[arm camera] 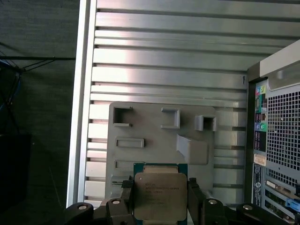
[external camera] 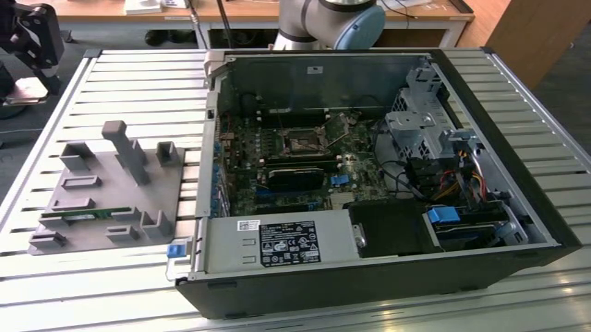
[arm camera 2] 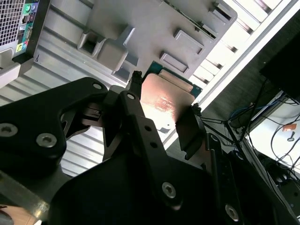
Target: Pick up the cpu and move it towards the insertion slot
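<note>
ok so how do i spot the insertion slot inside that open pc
In the exterior view, find the open computer case and the motherboard lying inside it. Near the board's middle sits the insertion slot: a small dark square socket ringed by a silver metal frame, just beyond the black block, which is wider and rectangular.

In the second wrist view, our gripper [arm camera 2: 165,101] has its two black fingers [arm camera 2: 186,133] pressed against opposite edges of the cpu [arm camera 2: 161,96], which sits flat between them. In the exterior view, our arm [external camera: 331,24] shows as a black gripper at the top-left edge. We cannot tell how it bends beyond that.
</note>
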`<action>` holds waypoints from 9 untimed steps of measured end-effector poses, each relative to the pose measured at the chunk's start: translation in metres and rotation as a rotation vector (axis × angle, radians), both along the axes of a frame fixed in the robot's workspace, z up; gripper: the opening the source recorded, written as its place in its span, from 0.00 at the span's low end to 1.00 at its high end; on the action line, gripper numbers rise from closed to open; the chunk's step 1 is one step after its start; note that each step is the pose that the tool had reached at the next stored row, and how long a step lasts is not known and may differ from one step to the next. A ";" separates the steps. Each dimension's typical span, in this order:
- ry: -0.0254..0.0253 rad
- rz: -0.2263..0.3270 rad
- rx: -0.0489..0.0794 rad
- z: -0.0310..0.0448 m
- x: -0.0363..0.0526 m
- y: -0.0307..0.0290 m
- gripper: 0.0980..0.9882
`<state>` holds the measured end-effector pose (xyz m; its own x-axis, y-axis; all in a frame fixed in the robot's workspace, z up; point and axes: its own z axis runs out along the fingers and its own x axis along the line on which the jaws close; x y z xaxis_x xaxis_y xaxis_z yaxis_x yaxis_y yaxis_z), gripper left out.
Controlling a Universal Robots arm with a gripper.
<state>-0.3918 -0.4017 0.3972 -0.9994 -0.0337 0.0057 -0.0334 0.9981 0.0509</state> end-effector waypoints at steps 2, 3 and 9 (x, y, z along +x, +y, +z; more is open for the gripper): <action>0.0001 0.000 0.000 0.0001 0.0009 0.0000 0.50; 0.0000 0.000 0.000 0.0000 0.0013 0.0000 0.50; 0.0000 0.000 0.000 0.0000 0.0039 0.0000 0.50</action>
